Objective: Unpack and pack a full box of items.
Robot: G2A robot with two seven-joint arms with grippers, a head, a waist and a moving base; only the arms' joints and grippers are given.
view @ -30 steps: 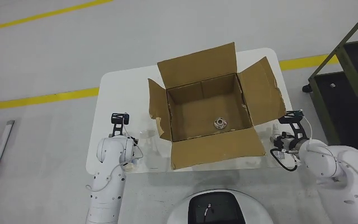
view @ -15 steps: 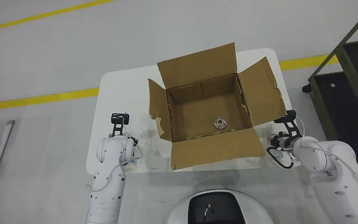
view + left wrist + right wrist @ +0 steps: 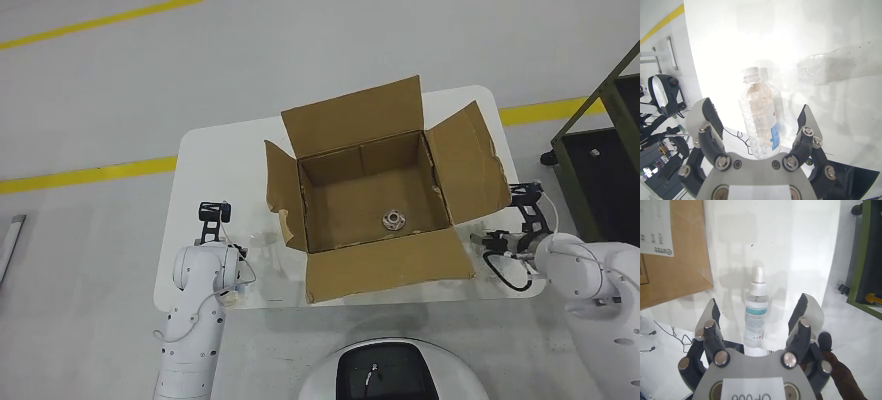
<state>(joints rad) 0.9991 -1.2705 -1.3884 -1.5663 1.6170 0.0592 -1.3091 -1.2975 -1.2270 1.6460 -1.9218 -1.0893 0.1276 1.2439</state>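
Right arm's wrist swings a little beside the box (image 3: 350, 205) flap over the last second. Right gripper (image 3: 760, 303) now brackets the spray bottle (image 3: 755, 317), fingers apart, no contact. Left arm unchanged; left gripper (image 3: 756, 106) spread around the water bottle (image 3: 761, 121).

Reading: both bottles are unpacked onto the table (image 3: 220, 180), one on each side of the box.

Box is open with flaps splayed. One small ring-shaped item (image 3: 392, 217), possibly a tape roll, lies on its floor.
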